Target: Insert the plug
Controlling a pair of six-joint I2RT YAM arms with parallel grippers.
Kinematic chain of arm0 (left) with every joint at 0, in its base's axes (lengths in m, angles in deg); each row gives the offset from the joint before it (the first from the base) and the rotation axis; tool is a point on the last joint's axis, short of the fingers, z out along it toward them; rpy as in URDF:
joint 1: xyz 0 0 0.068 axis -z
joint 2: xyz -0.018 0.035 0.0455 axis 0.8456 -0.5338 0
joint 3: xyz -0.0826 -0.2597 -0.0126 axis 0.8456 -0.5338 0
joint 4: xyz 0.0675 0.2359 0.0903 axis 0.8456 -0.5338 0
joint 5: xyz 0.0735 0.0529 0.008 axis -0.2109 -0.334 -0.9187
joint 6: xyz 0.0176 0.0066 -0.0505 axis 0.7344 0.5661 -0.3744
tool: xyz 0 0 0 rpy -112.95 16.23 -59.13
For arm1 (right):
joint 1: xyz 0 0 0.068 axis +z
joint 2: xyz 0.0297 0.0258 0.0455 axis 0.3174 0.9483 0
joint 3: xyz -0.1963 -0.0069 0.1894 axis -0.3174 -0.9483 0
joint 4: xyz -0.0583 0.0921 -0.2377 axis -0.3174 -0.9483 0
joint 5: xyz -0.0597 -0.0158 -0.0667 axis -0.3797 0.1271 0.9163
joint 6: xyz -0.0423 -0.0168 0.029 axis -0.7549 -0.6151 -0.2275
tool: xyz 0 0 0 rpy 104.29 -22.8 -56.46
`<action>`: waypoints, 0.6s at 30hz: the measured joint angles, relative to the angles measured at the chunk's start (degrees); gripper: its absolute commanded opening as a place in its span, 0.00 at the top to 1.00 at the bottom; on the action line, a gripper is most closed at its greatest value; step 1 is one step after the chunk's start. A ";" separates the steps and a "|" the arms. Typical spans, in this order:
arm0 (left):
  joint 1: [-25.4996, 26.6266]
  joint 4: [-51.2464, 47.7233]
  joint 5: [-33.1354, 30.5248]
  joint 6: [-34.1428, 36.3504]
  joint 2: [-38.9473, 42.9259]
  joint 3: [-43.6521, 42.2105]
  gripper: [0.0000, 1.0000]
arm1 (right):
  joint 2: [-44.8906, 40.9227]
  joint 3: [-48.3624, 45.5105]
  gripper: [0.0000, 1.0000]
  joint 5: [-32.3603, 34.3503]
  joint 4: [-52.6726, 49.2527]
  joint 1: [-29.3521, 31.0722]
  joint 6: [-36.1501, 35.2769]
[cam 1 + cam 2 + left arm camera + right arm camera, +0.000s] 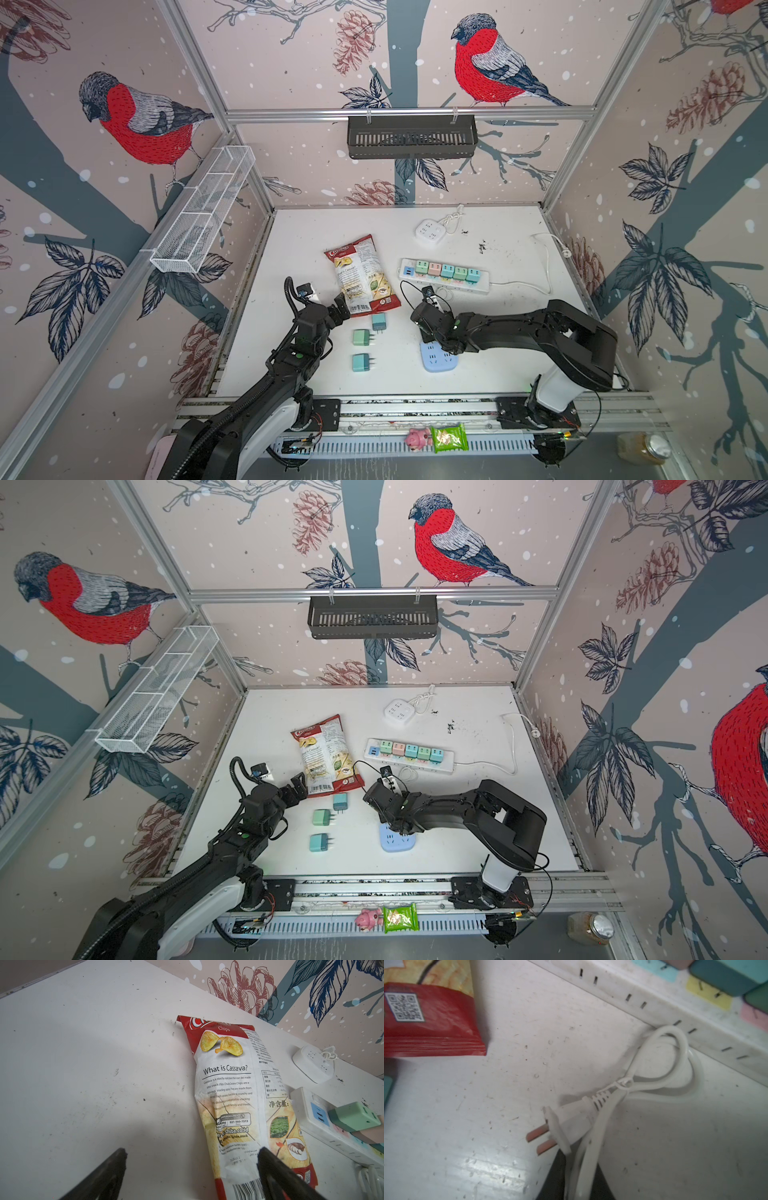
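The plug (571,1124) is white with two copper prongs, and its looped white cable (675,1059) is tied just behind it. My right gripper (581,1167) is slightly open at the cable just behind the plug. The prongs point away from the jaws, toward the table's middle. In both top views the right gripper (426,318) sits in front of the white power strip (478,286), which has slots along its near side (635,1001). My left gripper (191,1155) is open beside the chip bag (228,1084), with one finger (268,1159) over the bag's lower end.
Several coloured adapters (446,270) fill the strip's top. Three teal adapters (362,337) lie loose between the arms. A blue socket block (436,365) lies under the right wrist. A white socket cube (428,230) with a knotted cord sits at the back.
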State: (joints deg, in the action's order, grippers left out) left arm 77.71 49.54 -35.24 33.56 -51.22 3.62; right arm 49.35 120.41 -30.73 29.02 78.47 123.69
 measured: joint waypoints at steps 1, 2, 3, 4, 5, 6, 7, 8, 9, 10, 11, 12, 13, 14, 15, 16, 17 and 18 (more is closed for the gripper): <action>0.00 0.00 0.00 0.00 0.00 0.00 0.03 | -0.22 -0.09 0.63 -0.02 -0.17 -0.02 0.22; 0.00 0.00 0.00 0.00 0.00 0.00 0.02 | -0.39 -0.09 0.57 -0.04 -0.48 -0.02 0.39; 0.00 0.00 0.02 0.00 0.00 0.00 0.02 | -0.68 -0.09 0.51 -0.04 -0.90 0.00 0.42; 0.00 0.00 0.00 0.00 -0.02 0.02 0.02 | -1.18 -0.07 0.47 -0.02 -1.55 0.11 0.42; 0.00 0.00 0.00 0.00 -0.04 0.04 0.03 | -1.75 0.04 0.44 0.04 -2.23 0.31 0.50; 0.00 0.02 0.00 0.00 -0.09 0.07 0.03 | -2.40 0.31 0.40 0.09 -3.06 0.59 0.70; 0.00 0.00 -0.02 0.00 -0.11 0.07 0.02 | -3.41 0.66 0.38 0.48 -3.89 0.96 1.44; 0.00 0.00 -0.02 0.00 -0.11 0.07 0.02 | -4.31 0.90 0.36 0.76 -4.46 1.22 1.46; 0.00 0.00 -0.02 0.00 -0.11 0.07 0.02 | -5.66 1.05 0.34 1.18 -5.07 1.64 1.55; 0.00 0.00 -0.02 0.00 -0.11 0.07 0.02 | -7.06 1.07 0.33 1.75 -5.77 2.01 1.79; 0.00 0.00 -0.02 0.00 -0.11 0.07 0.03 | -8.33 1.01 0.33 2.27 -6.36 2.40 1.95; 0.00 0.00 -0.02 0.00 -0.07 0.07 0.02 | -9.79 0.79 0.33 2.71 -6.93 2.93 2.38; 0.00 0.00 -0.02 0.00 -0.02 0.07 0.02 | -11.43 0.44 0.32 3.04 -7.21 3.48 3.19; 0.00 0.00 -0.02 0.00 0.07 0.07 0.02 | -12.83 0.13 0.32 3.26 -7.48 4.04 3.32; 0.00 0.00 -0.09 0.00 0.26 0.07 0.02 | -14.05 -0.15 0.32 3.50 -7.72 4.63 3.67; 0.00 -0.15 -0.17 -0.07 0.70 0.11 0.02 | -15.21 -0.39 0.32 3.69 -8.02 5.46 4.63; 0.00 -0.59 -0.37 -0.13 1.22 0.28 0.03 | -16.06 -0.46 0.32 3.89 -8.39 6.32 4.81; 0.00 -1.86 -0.57 -0.26 2.25 0.96 0.02 | -16.87 -0.46 0.32 4.11 -8.70 7.39 5.03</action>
State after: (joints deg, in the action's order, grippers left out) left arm 77.71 47.68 -35.81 33.29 -48.97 4.59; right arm 32.47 119.95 -26.62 20.32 85.86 128.72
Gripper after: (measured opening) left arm 0.976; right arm 0.676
